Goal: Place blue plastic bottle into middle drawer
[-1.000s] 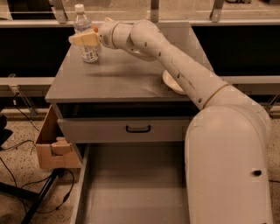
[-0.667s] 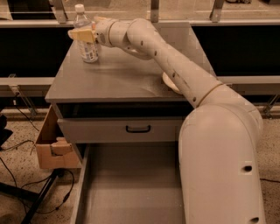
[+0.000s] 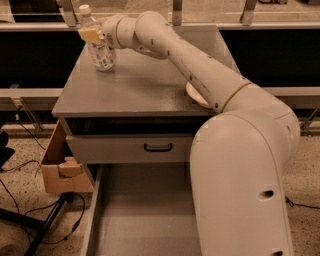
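The blue plastic bottle stands at the back left of the grey cabinet top, its base on the surface and its white cap leaning to the left. It leans more than a second ago: the cap has moved a little leftward while the base has stayed where it was. It is a small clear bottle with a pale printed label around its lower body.

The gripper is at the bottle's shoulder, its tan end lying across the front of the bottle just below the neck. It has slid slightly left and up from its earlier place (the same way the cap went). Whether it is clamping the bottle or only touching it, I cannot tell.

The white arm reaches from the robot's bulky body at lower right diagonally across the cabinet top, covering part of a pale round dish near the right front edge. Below the top, a grey drawer front with a black handle is closed. Under it the middle drawer is pulled out, its flat grey floor bare. A cardboard box sits just left of the cabinet.
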Controlling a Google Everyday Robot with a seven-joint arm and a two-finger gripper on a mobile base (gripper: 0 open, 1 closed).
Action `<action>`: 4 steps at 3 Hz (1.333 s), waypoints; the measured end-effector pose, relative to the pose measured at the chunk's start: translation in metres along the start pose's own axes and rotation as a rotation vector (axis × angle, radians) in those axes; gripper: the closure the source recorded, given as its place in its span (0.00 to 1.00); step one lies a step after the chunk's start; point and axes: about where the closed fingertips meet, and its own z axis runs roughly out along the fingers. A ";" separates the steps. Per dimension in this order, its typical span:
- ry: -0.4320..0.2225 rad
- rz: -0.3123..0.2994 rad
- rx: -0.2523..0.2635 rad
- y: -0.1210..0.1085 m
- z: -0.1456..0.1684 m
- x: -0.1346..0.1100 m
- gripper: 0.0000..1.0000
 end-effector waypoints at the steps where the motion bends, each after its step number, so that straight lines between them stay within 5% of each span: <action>1: 0.003 -0.024 -0.009 -0.003 -0.015 -0.012 0.95; 2: -0.026 -0.061 -0.043 0.005 -0.058 -0.041 1.00; 3: -0.109 -0.110 -0.088 0.036 -0.135 -0.089 1.00; 4: -0.107 -0.124 -0.166 0.072 -0.211 -0.103 1.00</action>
